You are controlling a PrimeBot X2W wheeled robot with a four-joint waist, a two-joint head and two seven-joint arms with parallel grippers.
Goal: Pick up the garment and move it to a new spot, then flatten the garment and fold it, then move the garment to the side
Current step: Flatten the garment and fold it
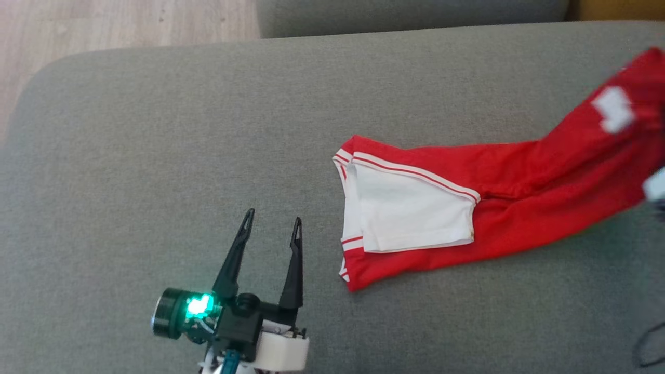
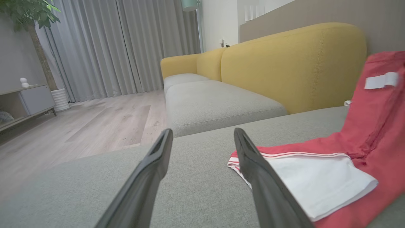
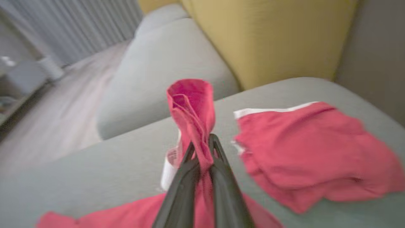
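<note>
My right pincer (image 3: 202, 141) is pinching a bunched fold of the red garment (image 3: 192, 104), holding its right end raised off the grey cushion (image 1: 156, 130). My left pincer (image 1: 271, 221) is spread and empty, near-left of the garment. I'd say the folding is underway. Finishing the fold and setting aside are left.
</note>
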